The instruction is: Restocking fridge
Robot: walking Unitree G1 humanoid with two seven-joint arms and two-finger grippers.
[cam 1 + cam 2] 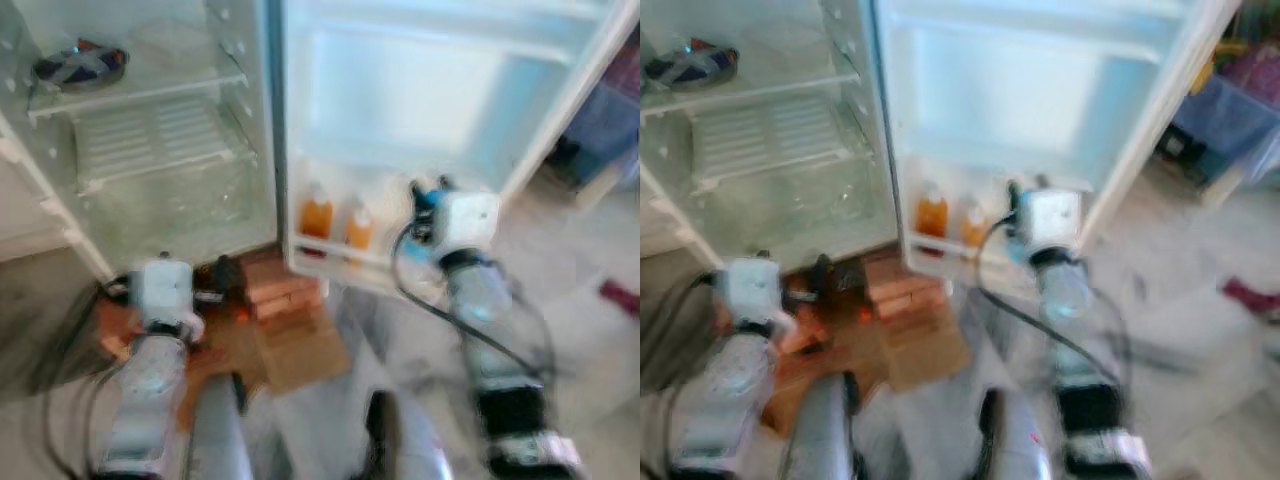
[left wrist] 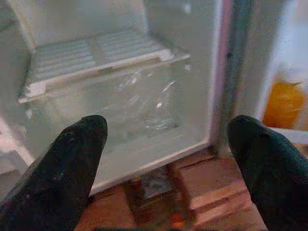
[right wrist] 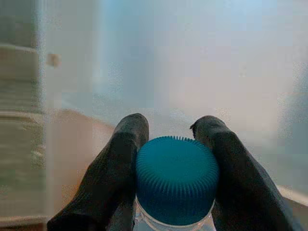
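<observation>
The fridge stands open, with its door swung out to the right. Two orange juice bottles stand side by side in the lowest door shelf. My right gripper is shut on the neck of a clear bottle with a blue cap. It holds the bottle at the door shelf, just right of the juice bottles. My left gripper is open and empty, low in front of the fridge's bottom edge. It faces the clear crisper drawer.
A dark packet lies on the upper fridge shelf; the white wire shelf below it is bare. Reddish wooden blocks and a cardboard sheet lie under the fridge front. A blue bin stands behind the door at right.
</observation>
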